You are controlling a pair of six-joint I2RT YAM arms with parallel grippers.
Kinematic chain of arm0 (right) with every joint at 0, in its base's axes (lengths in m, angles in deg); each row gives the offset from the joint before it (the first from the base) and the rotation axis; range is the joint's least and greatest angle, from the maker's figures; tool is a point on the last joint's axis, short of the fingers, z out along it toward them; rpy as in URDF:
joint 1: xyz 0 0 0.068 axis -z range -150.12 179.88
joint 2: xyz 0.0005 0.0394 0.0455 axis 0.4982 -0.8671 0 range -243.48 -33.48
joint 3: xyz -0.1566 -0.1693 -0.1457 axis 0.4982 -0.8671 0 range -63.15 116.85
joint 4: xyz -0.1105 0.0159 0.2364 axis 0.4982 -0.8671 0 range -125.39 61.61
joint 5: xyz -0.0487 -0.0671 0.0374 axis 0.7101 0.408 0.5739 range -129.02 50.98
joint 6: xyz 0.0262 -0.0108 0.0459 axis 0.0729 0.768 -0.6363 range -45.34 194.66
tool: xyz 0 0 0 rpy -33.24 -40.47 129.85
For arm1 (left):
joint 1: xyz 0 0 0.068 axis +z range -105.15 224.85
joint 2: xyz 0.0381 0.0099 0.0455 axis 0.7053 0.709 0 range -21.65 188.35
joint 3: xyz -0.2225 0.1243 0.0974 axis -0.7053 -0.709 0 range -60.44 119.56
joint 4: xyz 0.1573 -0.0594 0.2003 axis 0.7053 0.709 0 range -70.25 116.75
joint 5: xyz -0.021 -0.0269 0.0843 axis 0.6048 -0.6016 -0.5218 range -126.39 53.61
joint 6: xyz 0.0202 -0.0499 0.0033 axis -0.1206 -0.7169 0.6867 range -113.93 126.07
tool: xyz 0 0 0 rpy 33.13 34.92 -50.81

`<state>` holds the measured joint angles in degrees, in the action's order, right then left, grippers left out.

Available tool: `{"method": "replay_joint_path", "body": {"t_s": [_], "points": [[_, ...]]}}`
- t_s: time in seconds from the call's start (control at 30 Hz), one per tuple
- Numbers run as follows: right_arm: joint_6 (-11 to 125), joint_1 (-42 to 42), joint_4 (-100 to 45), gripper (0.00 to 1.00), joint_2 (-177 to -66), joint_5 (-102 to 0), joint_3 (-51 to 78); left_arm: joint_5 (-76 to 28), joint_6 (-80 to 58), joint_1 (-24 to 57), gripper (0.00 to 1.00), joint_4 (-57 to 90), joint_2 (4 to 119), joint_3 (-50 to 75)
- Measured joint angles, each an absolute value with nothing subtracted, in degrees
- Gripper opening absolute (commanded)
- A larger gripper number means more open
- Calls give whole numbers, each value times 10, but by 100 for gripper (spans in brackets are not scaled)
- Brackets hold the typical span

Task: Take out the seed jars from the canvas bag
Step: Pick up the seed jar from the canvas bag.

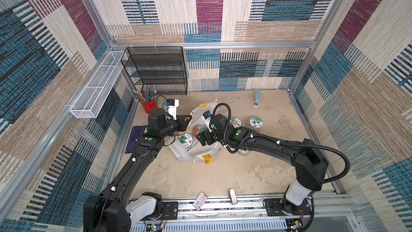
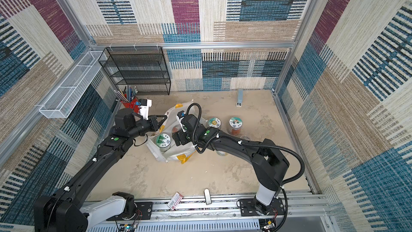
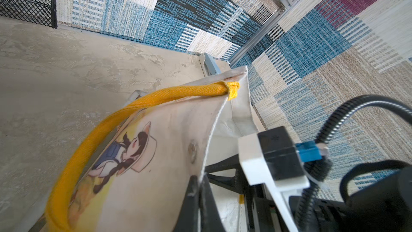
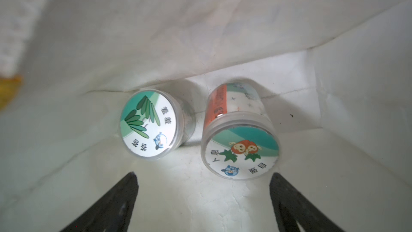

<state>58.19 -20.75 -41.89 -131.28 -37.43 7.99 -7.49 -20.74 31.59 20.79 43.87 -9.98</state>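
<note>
Two clear cylindrical jars (image 4: 148, 123) rest in the canvas bag (image 4: 200, 30); right hand (image 4: 203, 175) spread, left hand (image 3: 199, 181) pinching it.

The mottled beige bench (image 1: 223, 175) bears a boxy white canvas bag (image 1: 196, 152) near its middle, with several clear jars (image 1: 256, 122) (image 1: 235, 122) to the right of it. A red pencil cup (image 1: 149, 106) stands by the far left corner.
</note>
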Motion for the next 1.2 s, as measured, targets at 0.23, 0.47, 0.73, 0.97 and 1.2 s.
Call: {"method": "replay_joint_path", "body": {"t_s": [0.23, 0.47, 0.73, 0.97, 1.2], "points": [[554, -196, -394, 99, -1329, -364, 58, -62, -208, 316, 0, 206, 439, -100], [532, -185, -362, 99, -1356, -371, 54, -58, -208, 316, 0, 205, 439, -100], [512, -178, -343, 99, -1393, -390, 78, -55, -208, 314, 0, 205, 438, -100], [508, -178, -343, 99, -1425, -394, 128, -49, -208, 314, 0, 204, 438, -100], [499, -178, -369, 99, -1465, -383, 165, -49, -209, 314, 0, 204, 438, -100]]}}
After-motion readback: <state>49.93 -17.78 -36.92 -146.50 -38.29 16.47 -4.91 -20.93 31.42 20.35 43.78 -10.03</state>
